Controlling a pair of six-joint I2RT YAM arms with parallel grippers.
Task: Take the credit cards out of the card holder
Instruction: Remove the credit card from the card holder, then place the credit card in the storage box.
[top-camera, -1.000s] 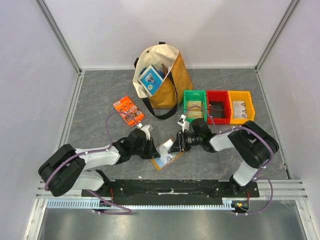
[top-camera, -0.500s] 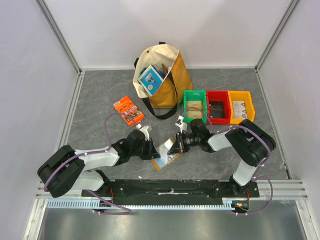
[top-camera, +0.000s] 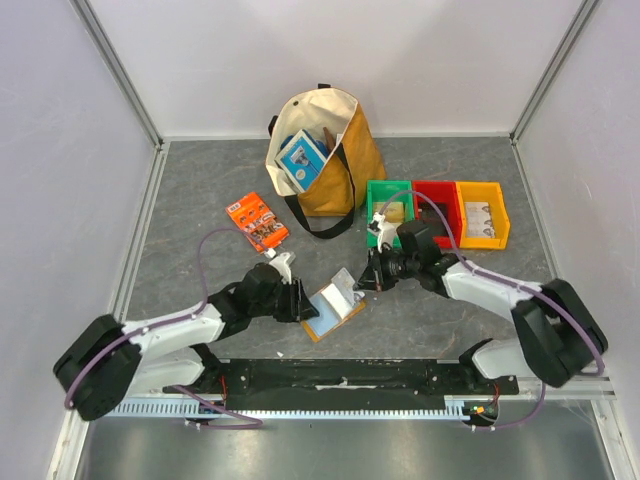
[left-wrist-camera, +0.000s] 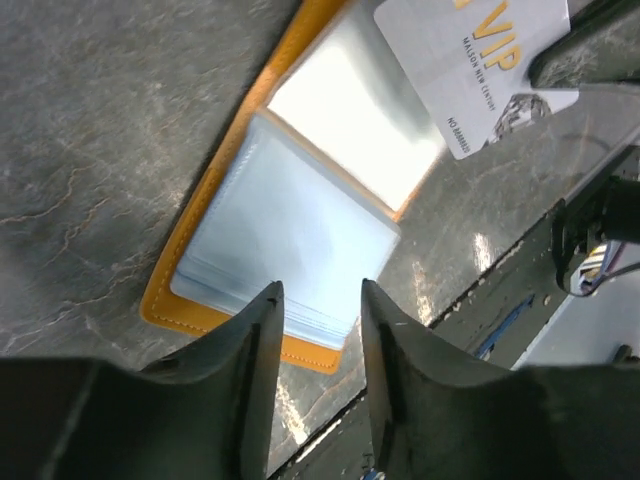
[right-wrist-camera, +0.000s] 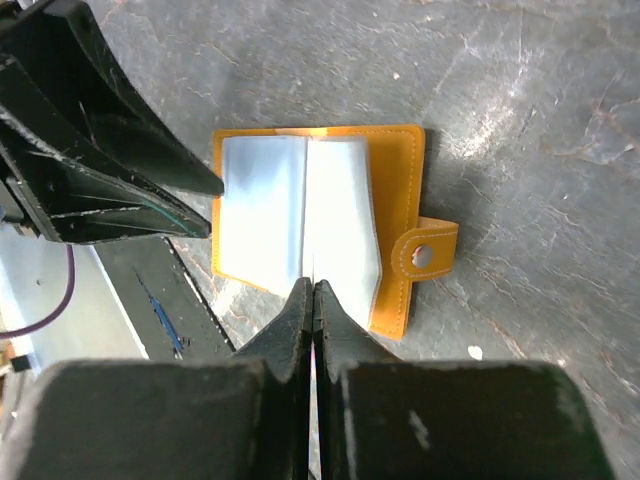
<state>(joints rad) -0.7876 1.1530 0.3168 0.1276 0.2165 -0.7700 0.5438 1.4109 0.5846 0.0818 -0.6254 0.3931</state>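
Top external: card holder (top-camera: 328, 318) lies open and flat on the grey table (top-camera: 200, 190), just ahead of the arm bases and between the two grippers. Left gripper (top-camera: 303, 305) is at the holder's left end. Right gripper (top-camera: 362, 283) is at its far right corner, clamped on a pale grey credit card (top-camera: 343, 287) that stands tilted above that corner. Left wrist: fingers (left-wrist-camera: 255, 340) are narrowly parted, tips over the near end of the blue-grey pocket stack; contact with the pockets cannot be told. The card, printed "VIP", sits just past the bright clear pocket. Whether a corner of it is inside a sleeve cannot be told. Right wrist: jaws are pressed together with only a thin pale line between the pads, the card seen edge-on. These fingers hide the lower middle of the pockets. The holder's closing tab (right-wrist-camera: 430, 255) lies out to the right, and the left gripper's dark body crowds the holder's left edge. Surroundings: orange printed packet (top-camera: 258, 222) lies well apart to the far left of the holder. A cream-and-mustard tote bag (top-camera: 345, 170) stands at the back with a blue-and-white box (top-camera: 300, 160) inside. A green bin (top-camera: 372, 195), red bin (top-camera: 435, 190) and yellow bin (top-camera: 483, 190) stand in a row touching, behind the right arm, whose wrist partly overlaps the green one.
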